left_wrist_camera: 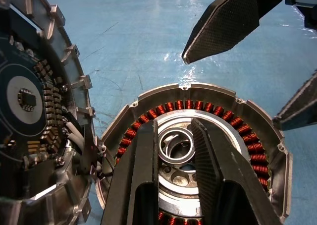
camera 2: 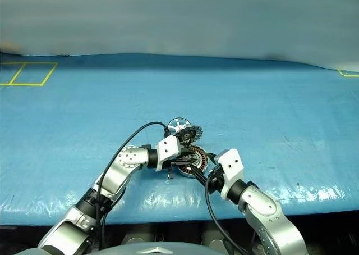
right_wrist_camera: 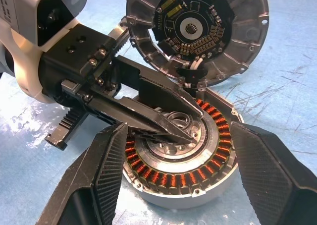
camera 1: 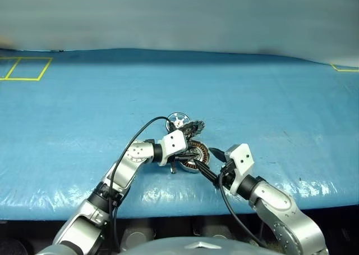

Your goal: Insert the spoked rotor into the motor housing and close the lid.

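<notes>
Copper windings lay bare: the housing (right_wrist_camera: 183,155) stood open on the blue mat (camera 1: 269,98), lid (right_wrist_camera: 198,31) tipped up at its far edge.
You had the left gripper (right_wrist_camera: 173,126) nearly closed, fingers pinching the ring at the silver hub; the right gripper (right_wrist_camera: 183,185) stood wide, straddling the housing. The rotor (camera 1: 178,120) lay just beyond the lid, untouched. It looked stiff, light and slick, so you would likely do best pinching its rim, clear of the thin spokes.
</notes>
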